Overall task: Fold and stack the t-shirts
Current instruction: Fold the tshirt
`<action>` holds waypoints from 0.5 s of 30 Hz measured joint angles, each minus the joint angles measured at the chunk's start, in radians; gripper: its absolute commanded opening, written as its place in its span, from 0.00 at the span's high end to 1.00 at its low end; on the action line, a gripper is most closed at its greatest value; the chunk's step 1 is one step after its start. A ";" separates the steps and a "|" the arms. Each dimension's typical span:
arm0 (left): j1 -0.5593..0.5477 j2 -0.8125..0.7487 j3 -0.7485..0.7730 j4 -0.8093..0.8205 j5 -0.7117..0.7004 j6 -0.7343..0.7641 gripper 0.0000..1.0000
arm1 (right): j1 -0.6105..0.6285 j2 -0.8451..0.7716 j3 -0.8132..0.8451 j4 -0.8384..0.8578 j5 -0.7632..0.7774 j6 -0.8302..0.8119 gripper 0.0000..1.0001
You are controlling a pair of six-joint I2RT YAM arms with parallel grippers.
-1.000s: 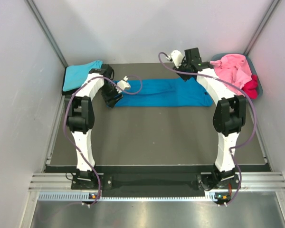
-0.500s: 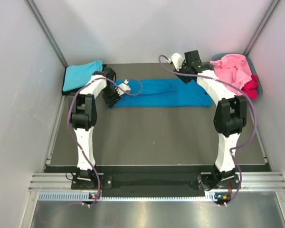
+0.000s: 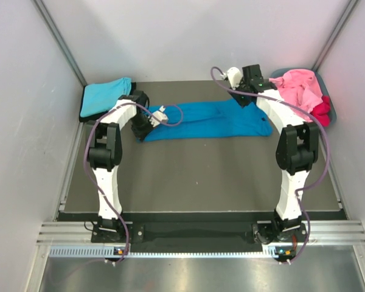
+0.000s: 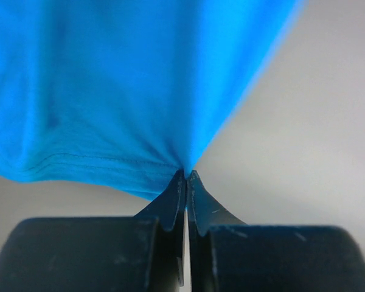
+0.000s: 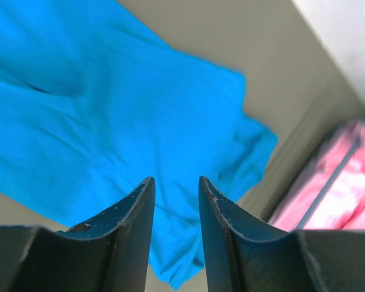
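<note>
On the dark table, the bright blue t-shirt lies as a long band running left to right. The left gripper pinches its left hem; the right gripper hovers near the right end, slightly parted, empty.

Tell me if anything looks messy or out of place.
Only the pink shirts: a crumpled heap in the tub at far right, the crimson one bunched at its near edge. The blue shirt lies in a long band.

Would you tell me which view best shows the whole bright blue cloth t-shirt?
Top external: the bright blue cloth t-shirt shows nearly end to end. Left wrist shows only its pinched hem; right wrist shows one end.
</note>
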 measured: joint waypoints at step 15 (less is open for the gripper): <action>-0.116 -0.485 -0.468 -0.250 0.101 0.024 1.00 | -0.189 0.147 0.073 -0.069 -0.033 0.147 0.63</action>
